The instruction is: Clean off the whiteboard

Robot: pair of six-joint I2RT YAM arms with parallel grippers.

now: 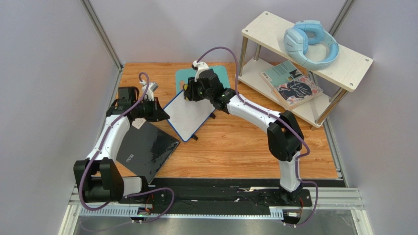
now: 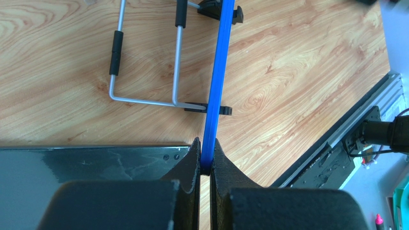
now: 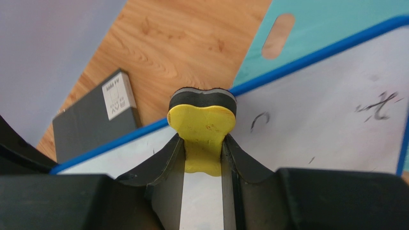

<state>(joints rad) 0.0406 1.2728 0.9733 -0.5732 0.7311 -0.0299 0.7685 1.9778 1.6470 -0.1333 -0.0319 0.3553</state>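
Whiteboard point(image 1: 189, 115) near mid tabletop point(image 1: 245, 147), tilted back on a wire stand point(image 2: 144, 100) with two small black feet point(image 2: 225, 110). A teal mat point(image 1: 223, 73) lies behind it, a glossy black slab point(image 1: 144, 149) just beside its left. Left gripper point(image 2: 205, 155): jaws clenched on the thin blue frame point(image 2: 216, 72) at the board's near-left edge. Right gripper point(image 3: 202, 143): jaws clenched on a yellow eraser point(image 3: 201, 120), whose dark felt is at the board face near the top edge; contact cannot be confirmed. Dark marks point(image 3: 379, 105) show on the face, not yet wiped. Judged handling: a light, thin, stiff panel with a slick face. On so slight a stand it would likely skate or fold back under a wiping push, so it wants bracing. The frame edge looks the right place to hold, clear of the writing, though the purchase is narrow and the board may pivot there. The eraser appears soft and should give under light pressure.
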